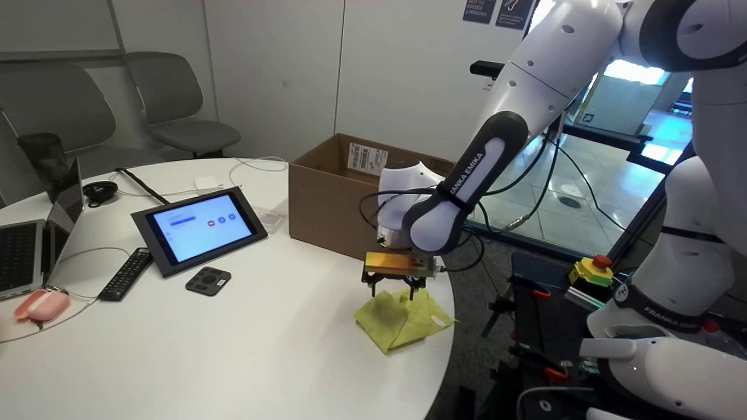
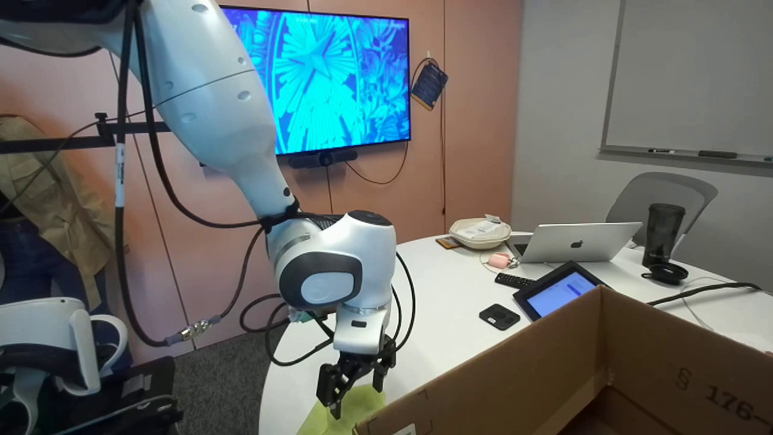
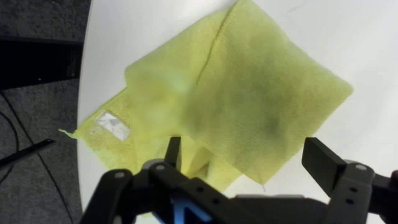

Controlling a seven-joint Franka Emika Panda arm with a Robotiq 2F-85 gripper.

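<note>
A folded yellow-green cloth [image 1: 397,326] is laid on the bench [image 1: 268,332] right below the gripper [image 1: 393,296], spread wider than its jaws, which are parted wide with nothing gripped.

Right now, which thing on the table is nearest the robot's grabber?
The yellow-green cloth with the white tag: it lies just below the open gripper, while the cardboard box and the tablet stand farther off.
</note>
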